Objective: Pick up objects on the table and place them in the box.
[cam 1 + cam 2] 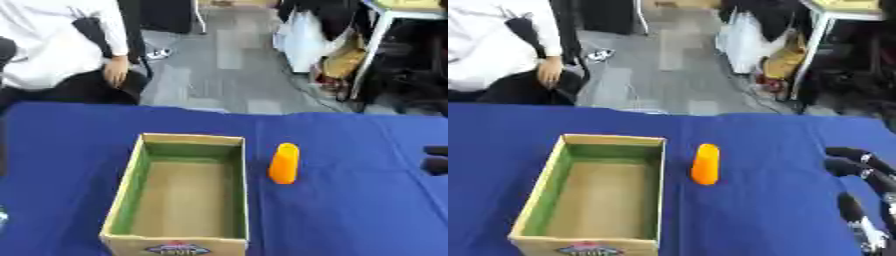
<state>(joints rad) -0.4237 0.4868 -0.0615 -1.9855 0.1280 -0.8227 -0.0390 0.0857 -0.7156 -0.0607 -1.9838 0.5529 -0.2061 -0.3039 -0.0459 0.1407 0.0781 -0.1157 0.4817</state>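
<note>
An orange, rounded, upright object [284,163] stands on the blue table [350,210], just right of an open cardboard box [182,195]. The box has green inner walls and nothing shows inside it. My right hand [861,195] comes in at the right edge, to the right of the orange object and apart from it. Its black fingers [846,153] are spread and hold nothing. Only two dark fingertips [436,158] of it show in the left eye view. My left hand shows in no view.
A seated person in a white top [52,45] is beyond the table's far left edge. Bags and a white table leg [372,45] stand on the grey floor at the back right. Blue cloth lies to the right of the box.
</note>
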